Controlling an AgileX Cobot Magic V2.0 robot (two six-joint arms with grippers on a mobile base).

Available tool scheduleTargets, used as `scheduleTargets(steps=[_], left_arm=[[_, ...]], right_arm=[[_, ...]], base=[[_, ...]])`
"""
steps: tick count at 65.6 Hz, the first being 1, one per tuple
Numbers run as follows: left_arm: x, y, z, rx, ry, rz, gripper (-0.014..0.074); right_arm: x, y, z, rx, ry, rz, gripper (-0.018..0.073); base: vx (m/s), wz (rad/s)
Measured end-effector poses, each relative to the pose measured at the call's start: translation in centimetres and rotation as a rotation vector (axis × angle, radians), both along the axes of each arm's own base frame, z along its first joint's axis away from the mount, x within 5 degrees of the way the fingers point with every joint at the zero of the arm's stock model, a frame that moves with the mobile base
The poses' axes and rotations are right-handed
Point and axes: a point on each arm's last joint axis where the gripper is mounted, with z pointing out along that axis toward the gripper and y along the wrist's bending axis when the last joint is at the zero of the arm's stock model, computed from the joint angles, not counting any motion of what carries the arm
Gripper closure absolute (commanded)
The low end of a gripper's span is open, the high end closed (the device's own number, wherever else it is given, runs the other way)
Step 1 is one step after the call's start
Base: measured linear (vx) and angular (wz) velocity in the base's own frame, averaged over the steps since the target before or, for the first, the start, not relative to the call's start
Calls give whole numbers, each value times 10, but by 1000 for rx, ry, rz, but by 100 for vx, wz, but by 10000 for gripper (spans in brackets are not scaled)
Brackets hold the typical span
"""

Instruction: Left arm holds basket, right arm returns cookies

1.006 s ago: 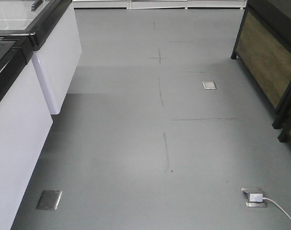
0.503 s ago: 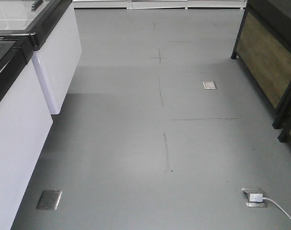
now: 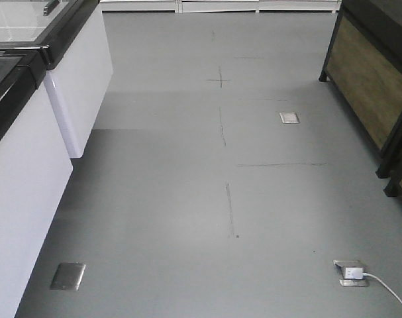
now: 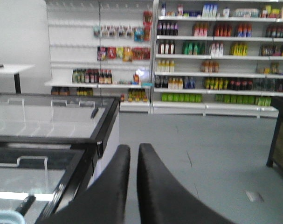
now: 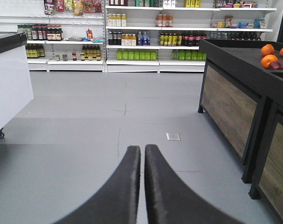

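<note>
In the left wrist view my left gripper is shut, its two black fingers standing a narrow slit apart with nothing showing between the tips. A small light blue edge sits at the bottom left corner of that view, beside the freezer. It may be the basket, but too little shows to be sure. In the right wrist view my right gripper is shut and empty, held over the grey floor. The cookies are out of view. Neither arm appears in the front view.
A glass-topped chest freezer with white sides runs along the left. A dark wood-panelled stand with oranges stands on the right. Stocked shelves line the far wall. A floor socket with a white plug lies at the front right.
</note>
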Motion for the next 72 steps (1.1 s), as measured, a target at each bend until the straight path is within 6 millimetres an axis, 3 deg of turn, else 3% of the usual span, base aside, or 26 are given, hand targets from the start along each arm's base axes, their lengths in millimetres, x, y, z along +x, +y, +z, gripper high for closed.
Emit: scheduleTargets(steps=[10, 29, 36, 72], left_arm=[[16, 1, -11, -12, 93, -5, 440], [38, 4, -18, -17, 124, -1, 158], [43, 5, -19, -18, 129, -1, 98], [45, 6, -18, -19, 115, 3, 94]], right_arm=[[0, 0, 0, 0, 0, 0, 566], [0, 0, 0, 0, 0, 0, 566], [0, 0, 0, 0, 0, 0, 566], [0, 0, 0, 0, 0, 0, 566]], base=[[0, 0], [0, 0], [0, 0], [0, 0]])
